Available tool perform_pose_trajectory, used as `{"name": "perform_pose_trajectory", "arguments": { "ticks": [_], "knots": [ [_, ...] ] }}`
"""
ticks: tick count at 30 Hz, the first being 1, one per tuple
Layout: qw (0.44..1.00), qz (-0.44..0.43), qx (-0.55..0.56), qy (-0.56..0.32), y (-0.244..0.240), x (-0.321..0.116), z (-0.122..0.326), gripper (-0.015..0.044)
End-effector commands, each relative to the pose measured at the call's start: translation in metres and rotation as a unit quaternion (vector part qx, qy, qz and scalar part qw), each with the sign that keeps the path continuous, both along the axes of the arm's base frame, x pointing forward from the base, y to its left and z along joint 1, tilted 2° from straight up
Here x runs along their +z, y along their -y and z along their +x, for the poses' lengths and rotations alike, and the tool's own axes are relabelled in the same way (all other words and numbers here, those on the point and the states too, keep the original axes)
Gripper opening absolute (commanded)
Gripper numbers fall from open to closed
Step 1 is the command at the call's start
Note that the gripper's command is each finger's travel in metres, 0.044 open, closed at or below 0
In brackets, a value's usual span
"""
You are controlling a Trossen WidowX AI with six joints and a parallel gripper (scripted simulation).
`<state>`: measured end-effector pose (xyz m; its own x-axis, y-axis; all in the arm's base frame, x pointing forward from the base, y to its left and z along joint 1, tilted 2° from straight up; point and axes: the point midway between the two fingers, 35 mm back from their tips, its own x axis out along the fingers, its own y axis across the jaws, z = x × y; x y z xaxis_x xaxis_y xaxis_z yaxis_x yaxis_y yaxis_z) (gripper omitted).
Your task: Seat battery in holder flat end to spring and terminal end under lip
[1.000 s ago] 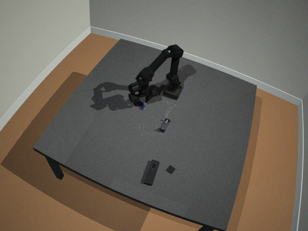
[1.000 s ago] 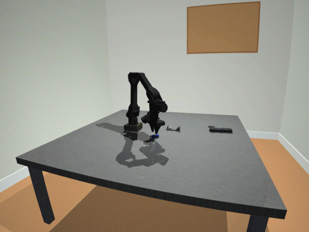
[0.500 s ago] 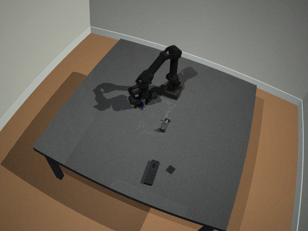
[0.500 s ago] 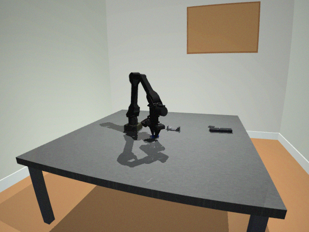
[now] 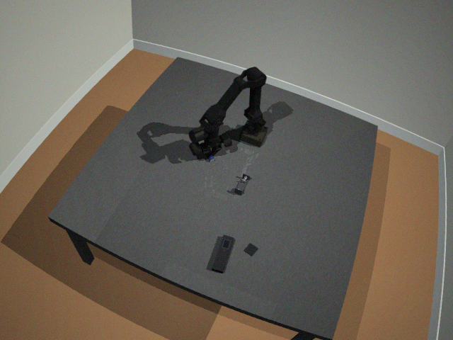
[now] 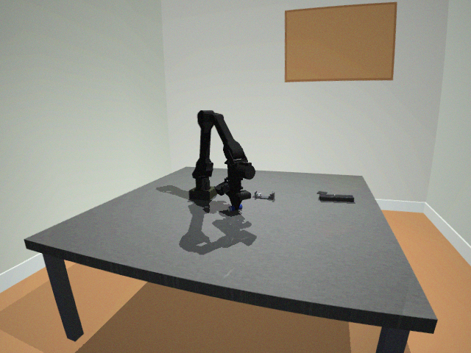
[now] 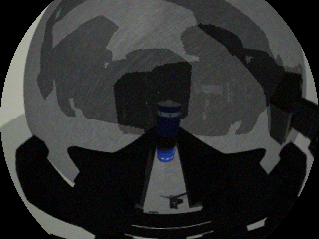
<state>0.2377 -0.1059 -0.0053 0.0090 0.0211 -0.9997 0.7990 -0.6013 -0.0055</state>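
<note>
The blue battery [image 5: 211, 158] [image 6: 230, 208] [image 7: 168, 121] lies on its side at table level, with a silver band near its far end in the wrist view. My gripper [image 5: 209, 155] [image 6: 236, 207] [image 7: 166, 130] points down and is shut on the battery, a finger on each side of its middle. The fingers hide part of it, and I cannot tell whether it touches the table. The small holder [image 5: 240, 187] [image 6: 265, 197] [image 7: 175, 201] stands apart from the gripper, with raised ends and bright metal at the end nearer the arm base. Its bed holds no battery.
A long dark box [image 5: 222, 258] [image 6: 336, 198] with a small square panel lies beyond the holder, near the table edge. A thin dark square [image 5: 250, 249] [image 6: 321, 193] lies beside it. The arm base [image 5: 254, 136] [image 6: 202, 193] stands behind the gripper.
</note>
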Motion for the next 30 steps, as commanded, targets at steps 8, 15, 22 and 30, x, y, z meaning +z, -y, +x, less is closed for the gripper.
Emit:
{"name": "perform_pose_trajectory", "arguments": {
  "ticks": [8, 15, 22, 30],
  "knots": [
    [1.0, 0.0, -0.002, 0.0, 0.001, 0.024, 0.001, 0.0071],
    [1.0, 0.0, -0.002, 0.0, 0.001, 0.049, -0.001, 0.0071],
    [0.981, -0.006, 0.194, 0.005, -0.026, 0.054, 0.021, 0.0071],
    [0.887, -0.007, 0.462, 0.012, -0.073, 0.063, 0.046, 0.0071]
  ]
}}
